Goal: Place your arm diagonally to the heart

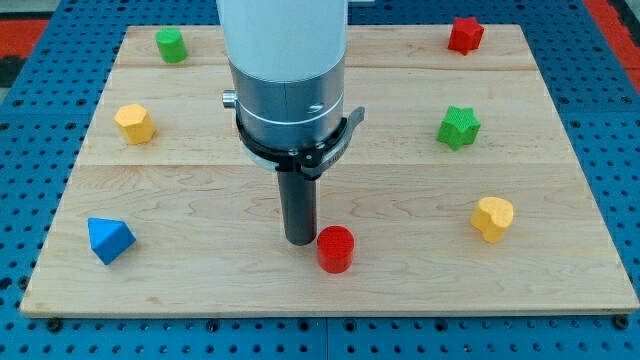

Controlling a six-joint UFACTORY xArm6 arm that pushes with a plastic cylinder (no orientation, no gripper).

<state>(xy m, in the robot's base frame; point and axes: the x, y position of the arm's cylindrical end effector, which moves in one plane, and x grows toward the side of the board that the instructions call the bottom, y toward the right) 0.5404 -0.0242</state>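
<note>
The yellow heart block (493, 217) lies at the view's right, below the middle of the wooden board (200, 280). My tip (300, 241) rests on the board near the view's bottom centre, far to the left of the heart. A red cylinder (336, 249) sits right next to my tip, on its right and a little lower; I cannot tell if they touch.
A blue triangular block (109, 240) lies at the lower left. A yellow hexagon-like block (135, 124) and a green block (171, 45) are at the left and top left. A red star (465, 35) is at the top right, a green star (459, 127) below it.
</note>
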